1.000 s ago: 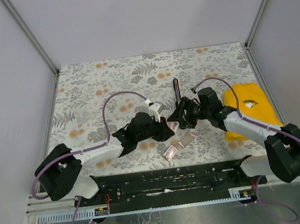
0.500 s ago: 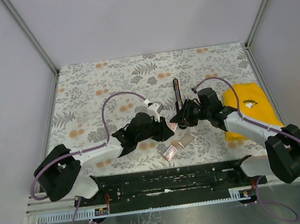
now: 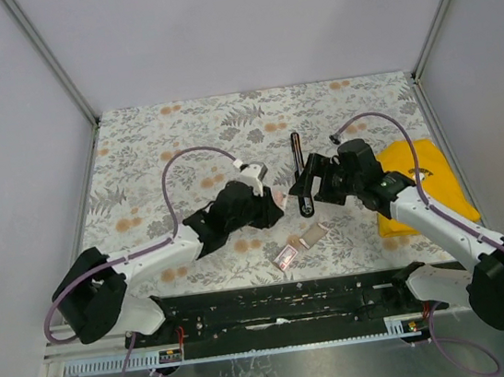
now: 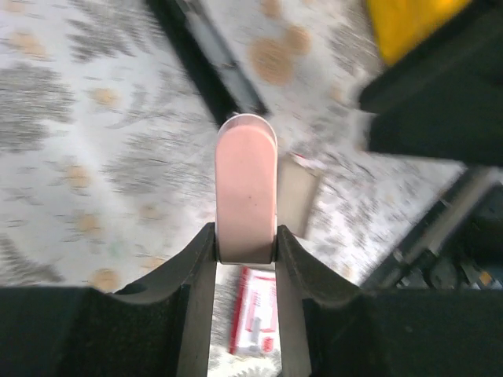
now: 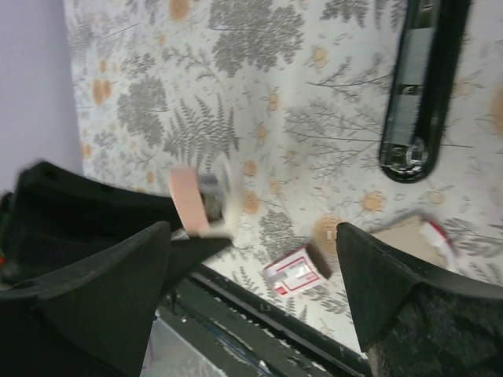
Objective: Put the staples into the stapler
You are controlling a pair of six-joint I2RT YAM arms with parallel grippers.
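The black stapler (image 3: 296,145) lies open on the floral table, a long narrow bar also seen in the right wrist view (image 5: 424,78) and the left wrist view (image 4: 206,55). My left gripper (image 3: 275,201) (image 4: 246,232) is shut on a flat pink piece with a rounded end (image 4: 246,184) (image 5: 189,203), held above the table. My right gripper (image 3: 311,183) (image 5: 253,236) hangs open and empty just right of it, over the stapler's near end. A small red-and-white staple box (image 3: 286,256) (image 5: 296,271) (image 4: 255,310) lies below. Bare staples I cannot make out.
A tan cardboard sleeve (image 3: 312,234) (image 4: 297,196) lies beside the box. A yellow cloth (image 3: 423,180) sits at the right edge of the table. The black rail (image 3: 285,300) runs along the near edge.
My right gripper has pulled up and back from the left gripper and now stands wide open. The left gripper, still holding the pink piece, has shifted slightly farther from the near edge.
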